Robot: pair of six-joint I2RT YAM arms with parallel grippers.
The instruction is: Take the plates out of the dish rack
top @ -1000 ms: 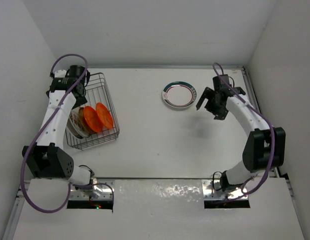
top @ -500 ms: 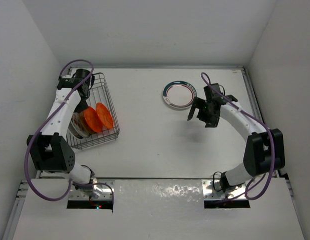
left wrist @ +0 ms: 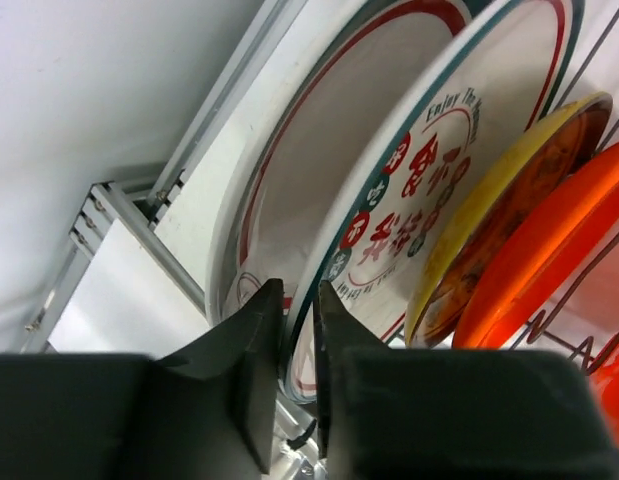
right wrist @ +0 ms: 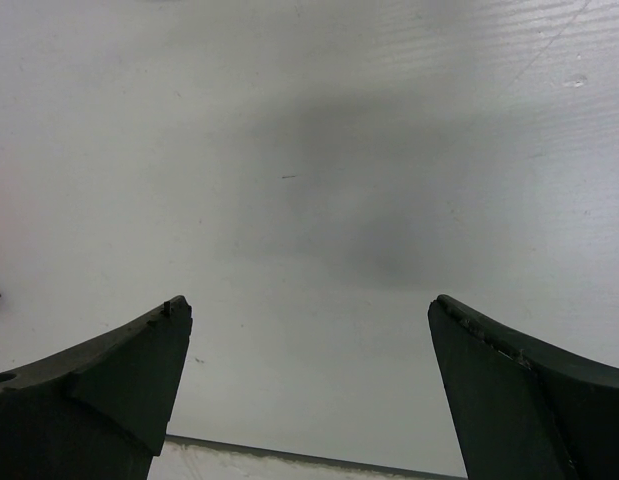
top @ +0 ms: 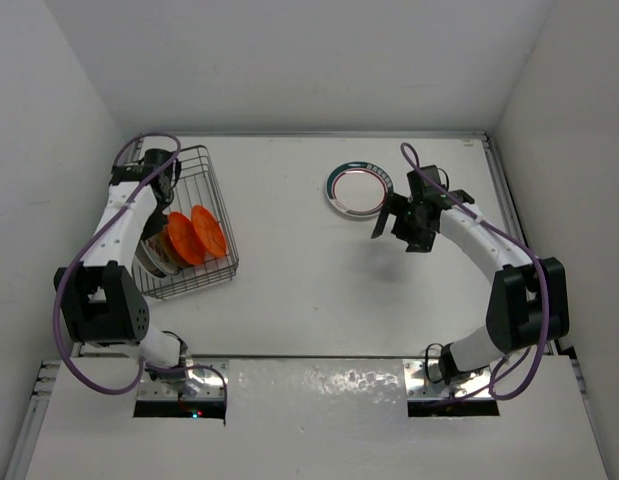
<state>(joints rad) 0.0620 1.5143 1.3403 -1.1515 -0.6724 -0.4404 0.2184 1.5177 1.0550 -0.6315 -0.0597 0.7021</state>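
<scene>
We find the dish rack (top: 204, 190) on the left of the tabletop (top: 309, 290), with the plates (top: 194, 235) standing on edge in a row inside it. At the row's far-left end, the left gripper (left wrist: 297, 300) has the second plate (left wrist: 429, 170) by its rim. A lone plate (top: 356, 189) lies flat right of centre, with the right gripper (top: 401, 222) just beside it on its near right.

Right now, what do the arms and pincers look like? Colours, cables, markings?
Left arm and right arm match: white links, black joint housings, a purple cable looping along each. Left pincer and right pincer have matte black, wedge-shaped fingers. No markings show.
</scene>
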